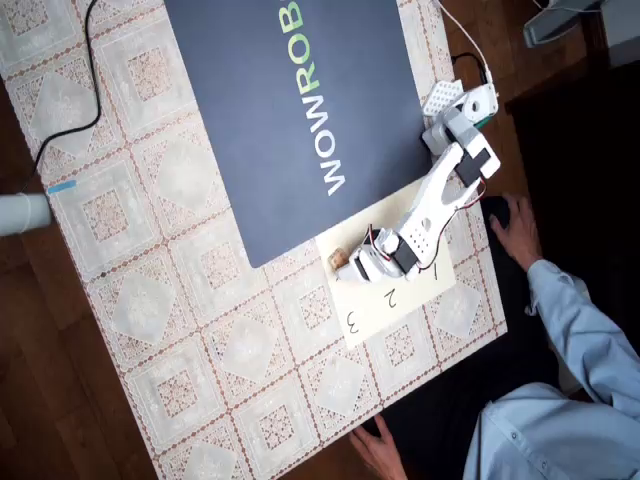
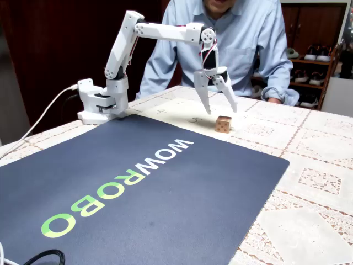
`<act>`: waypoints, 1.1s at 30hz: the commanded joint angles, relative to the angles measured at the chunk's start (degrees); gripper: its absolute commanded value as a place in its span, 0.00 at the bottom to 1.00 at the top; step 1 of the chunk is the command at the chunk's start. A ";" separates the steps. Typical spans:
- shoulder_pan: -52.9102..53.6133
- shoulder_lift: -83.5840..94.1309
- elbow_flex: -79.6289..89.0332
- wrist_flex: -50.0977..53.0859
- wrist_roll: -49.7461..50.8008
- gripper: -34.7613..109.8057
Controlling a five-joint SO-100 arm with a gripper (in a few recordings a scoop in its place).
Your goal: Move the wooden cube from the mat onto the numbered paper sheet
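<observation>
Bench (image 1: 180, 400) w/ lace-pattern cloth carries everything. The mat (image 2: 138, 193), dark navy w/ white-green WOWROB lettering, covers most of the near side in the fixed view; in the overhead view it runs from the top edge down toward centre. A person in a light blue shirt (image 2: 242, 44) sits behind the bench, one hand (image 1: 517, 230) resting by the arm's base side, another hand (image 1: 378, 448) at the bottom edge. White robot arm (image 2: 165, 30) reaches from its base over the numbered paper sheet (image 1: 390, 300); digits 2 and 3 legible. Gripper (image 2: 219, 107) hangs just above the sheet, jaws spread apart, gripping nothing. The wooden cube (image 2: 223, 124) sits on the sheet near its mat-side edge, below the jaw tips, apart from them.
</observation>
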 commanded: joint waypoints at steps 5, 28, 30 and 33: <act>8.79 45.70 23.73 -6.59 -7.29 0.24; 25.66 113.20 79.19 9.58 -15.56 0.24; 26.19 113.12 81.91 7.65 -16.52 0.24; 27.95 113.12 86.84 4.92 -17.05 0.24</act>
